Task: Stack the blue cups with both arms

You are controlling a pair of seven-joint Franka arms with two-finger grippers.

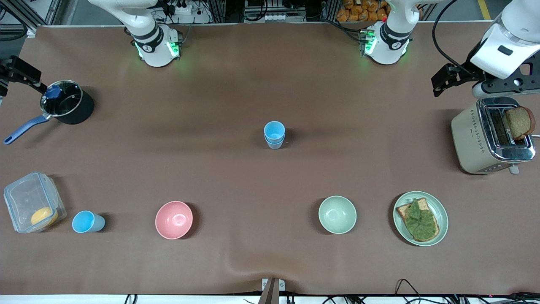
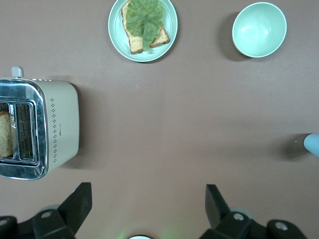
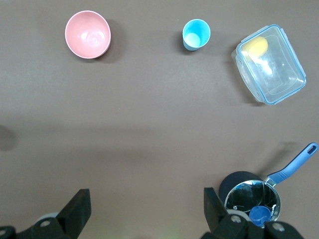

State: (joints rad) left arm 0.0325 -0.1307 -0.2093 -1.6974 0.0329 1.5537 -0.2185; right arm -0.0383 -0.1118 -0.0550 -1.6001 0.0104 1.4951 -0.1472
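Cups half stacked: two blue cups (image 1: 274,134) nest mid-table, a third cup (image 1: 87,222) waits near the front corner at the right arm's end. Left gripper (image 2: 147,209) and right gripper (image 3: 147,209) hover spread, empty.

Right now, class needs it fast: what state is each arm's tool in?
Left tool: open, holding nothing, up near the toaster.
Right tool: open, holding nothing, up near the saucepan.

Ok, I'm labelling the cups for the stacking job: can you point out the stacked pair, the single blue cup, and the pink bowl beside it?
stacked blue cups (image 1: 274,131), front view, inside of the upper cup.
single blue cup (image 1: 82,222), front view, its open mouth.
pink bowl (image 1: 174,219), front view, centre of its inside.
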